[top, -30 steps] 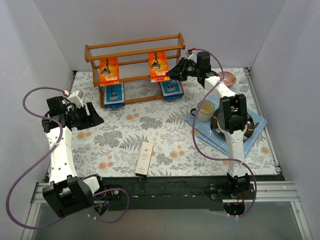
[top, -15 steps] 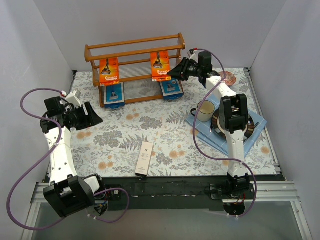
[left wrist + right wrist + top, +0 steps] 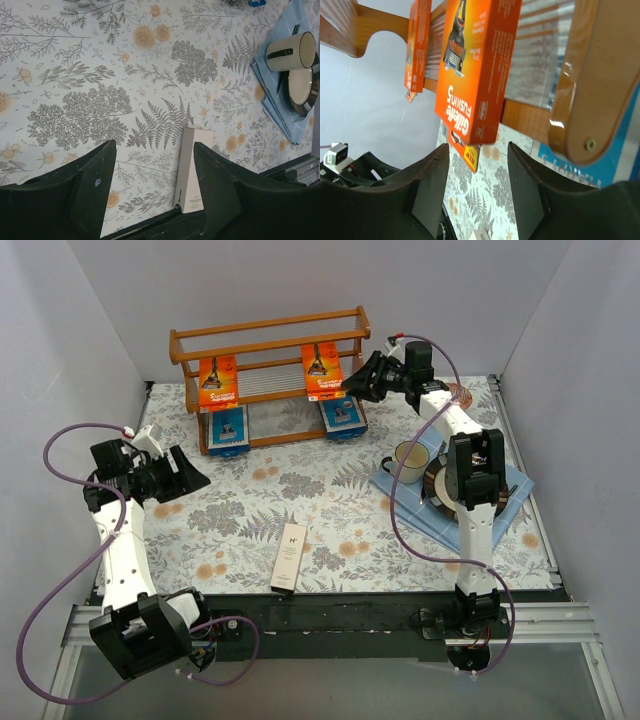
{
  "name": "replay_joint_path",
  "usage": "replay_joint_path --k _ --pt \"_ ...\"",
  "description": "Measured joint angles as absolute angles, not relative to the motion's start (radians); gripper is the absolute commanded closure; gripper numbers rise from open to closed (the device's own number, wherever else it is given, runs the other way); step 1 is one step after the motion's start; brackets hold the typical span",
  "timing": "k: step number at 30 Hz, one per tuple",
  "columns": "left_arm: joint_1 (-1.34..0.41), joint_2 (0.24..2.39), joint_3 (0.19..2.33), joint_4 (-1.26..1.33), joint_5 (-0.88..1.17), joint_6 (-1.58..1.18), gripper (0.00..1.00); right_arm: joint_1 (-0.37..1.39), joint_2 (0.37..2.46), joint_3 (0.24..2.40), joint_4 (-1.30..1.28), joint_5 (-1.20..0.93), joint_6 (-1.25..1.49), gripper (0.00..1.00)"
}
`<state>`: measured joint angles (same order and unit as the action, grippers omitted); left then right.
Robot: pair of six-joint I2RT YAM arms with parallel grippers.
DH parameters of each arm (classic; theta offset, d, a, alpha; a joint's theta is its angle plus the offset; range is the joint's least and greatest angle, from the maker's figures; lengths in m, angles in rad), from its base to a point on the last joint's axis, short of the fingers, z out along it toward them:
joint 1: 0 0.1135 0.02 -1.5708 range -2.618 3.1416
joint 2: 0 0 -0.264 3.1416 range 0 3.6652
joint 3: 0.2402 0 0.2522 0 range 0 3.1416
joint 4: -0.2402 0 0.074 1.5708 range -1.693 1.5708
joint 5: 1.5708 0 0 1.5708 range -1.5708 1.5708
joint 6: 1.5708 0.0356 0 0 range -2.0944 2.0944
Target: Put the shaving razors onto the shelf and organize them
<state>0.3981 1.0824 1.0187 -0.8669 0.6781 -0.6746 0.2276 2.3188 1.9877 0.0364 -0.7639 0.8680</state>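
Note:
The wooden shelf (image 3: 270, 327) stands at the back. Two orange packs (image 3: 217, 381) (image 3: 319, 371) lean on its upper board. Two blue cards (image 3: 229, 427) (image 3: 343, 416) sit on the lower tier. The slim white box (image 3: 289, 556) lies on the table near the front edge; it also shows in the left wrist view (image 3: 192, 169). My right gripper (image 3: 357, 382) is open and empty just right of the right orange pack (image 3: 475, 70), by the shelf's end post (image 3: 592, 85). My left gripper (image 3: 190, 473) is open and empty at the left, above the table.
A blue cloth (image 3: 452, 502) at the right holds a cream mug (image 3: 408, 462) and a bowl (image 3: 447, 485). A small copper dish (image 3: 456, 395) sits at the back right. White walls close in the sides and back.
My right gripper has drawn back a little to the right from the right orange pack, which now stands on the shelf. My left arm has shifted slightly.

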Motion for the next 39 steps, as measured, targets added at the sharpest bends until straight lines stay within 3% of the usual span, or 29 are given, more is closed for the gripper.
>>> replay_joint_path --k 4,7,8,9,10,18,39 --pt "0.398 1.076 0.995 -0.820 0.723 -0.718 0.42 0.217 2.244 1.919 -0.024 -0.732 0.809 0.43" --pt "0.398 1.077 0.992 -0.772 0.757 -0.755 0.67 0.215 2.176 1.860 -0.072 -0.699 0.739 0.74" --pt "0.398 1.080 0.992 -0.752 0.769 -0.769 0.89 0.216 2.153 1.840 -0.084 -0.690 0.716 0.93" --pt "0.398 1.084 0.992 -0.733 0.781 -0.783 0.98 0.218 2.133 1.823 -0.096 -0.684 0.691 0.99" --pt "0.398 1.090 0.992 -0.714 0.794 -0.799 1.00 0.220 2.116 1.808 -0.103 -0.679 0.666 0.99" --pt "0.398 1.139 0.992 -0.651 0.855 -0.838 1.00 0.295 2.079 1.776 -0.120 -0.622 0.565 0.99" --pt "0.398 1.097 0.989 -0.699 0.845 -0.826 0.99 0.354 2.318 2.085 -0.139 -0.507 0.522 0.99"
